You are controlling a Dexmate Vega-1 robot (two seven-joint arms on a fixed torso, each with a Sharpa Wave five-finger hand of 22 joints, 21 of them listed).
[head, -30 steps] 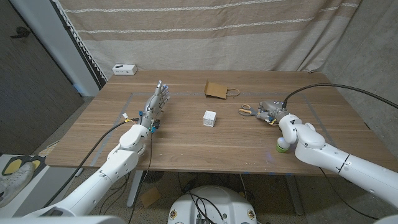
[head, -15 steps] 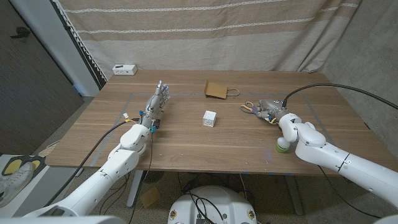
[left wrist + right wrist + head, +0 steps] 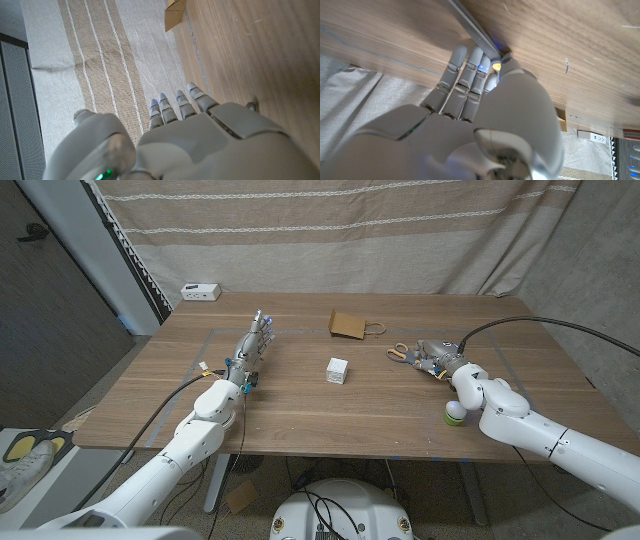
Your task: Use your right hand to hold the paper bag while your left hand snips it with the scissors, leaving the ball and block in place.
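Observation:
The brown paper bag (image 3: 350,325) (image 3: 175,12) lies flat at the far middle of the table, its handle toward the right. A white block (image 3: 337,370) sits in front of it. The scissors (image 3: 398,354) with orange handles lie right of the block, and my right hand (image 3: 433,359) (image 3: 485,115) is right against them, fingers closed on them. A grey blade-like strip (image 3: 472,30) runs past its fingertips. The white ball (image 3: 455,416) peeks out beside my right forearm. My left hand (image 3: 252,348) (image 3: 200,140) waits far left, fingers straight, holding nothing.
A small white device (image 3: 201,291) sits at the table's far left corner. The wooden table (image 3: 300,415) ends at a striped curtain (image 3: 330,240) behind it. Cables run along both arms.
My right hand has slid a little to the right, and the scissors' handles have shifted slightly with it. The left arm, bag, block and ball have stayed put.

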